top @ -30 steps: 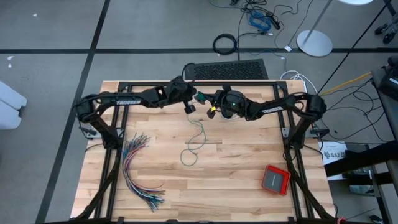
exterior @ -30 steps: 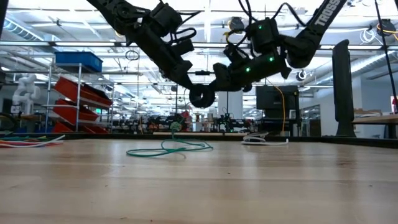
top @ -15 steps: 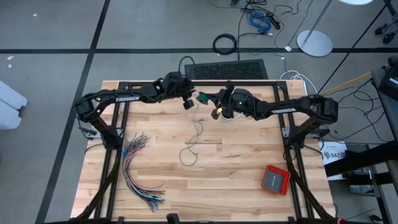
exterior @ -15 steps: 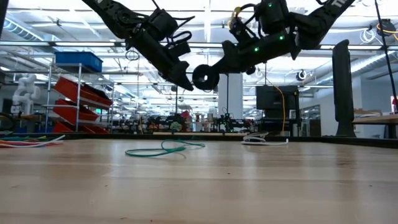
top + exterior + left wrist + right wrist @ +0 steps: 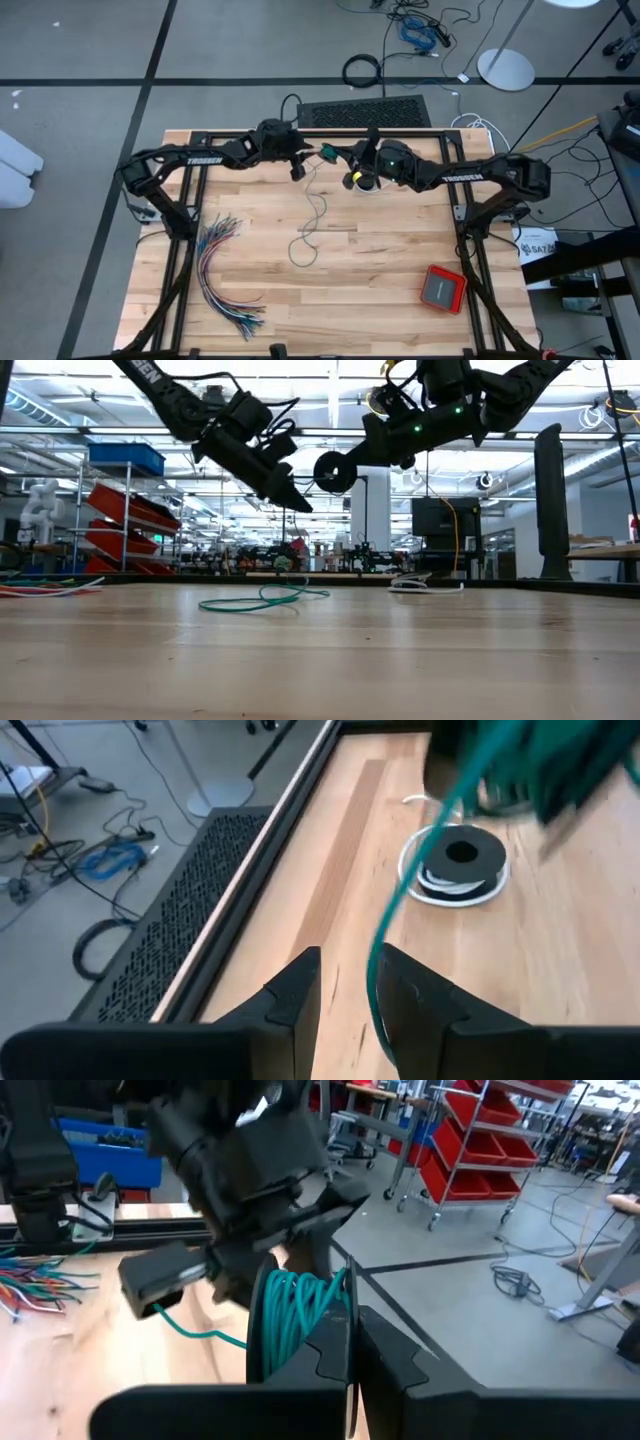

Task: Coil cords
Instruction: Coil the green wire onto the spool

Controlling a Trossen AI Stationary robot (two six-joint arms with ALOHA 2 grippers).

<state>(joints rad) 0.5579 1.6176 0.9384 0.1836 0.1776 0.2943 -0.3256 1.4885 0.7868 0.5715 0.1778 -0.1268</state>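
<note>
Fingers of my left gripper [image 5: 345, 992] stand apart, high over the far middle of the light wooden table [image 5: 400, 260], and the thin teal-green cord [image 5: 385, 935] runs loosely through the gap between them without being pinched. Just beyond, nearly tip to tip with it, my right gripper [image 5: 350, 1345] is closed tight on the rim of the black spool that same cord is wound on, a small bundle of green turns [image 5: 295, 1320] held up in the air. From there the free length drops to the wood and lies in slack, open loops [image 5: 310, 235] near the table's centre. Farther back, under my right arm, a black spool with white cord around it sits on the wood, untouched by either gripper. I judge the green cord light, soft and springy: the turns will want to loosen if the cord goes slack, and the smooth jacket should slide easily between open fingers. The best hold, I think, is on the rim of the spool with my right, while my left takes the hanging strand just below the coil to guide each new turn.
</note>
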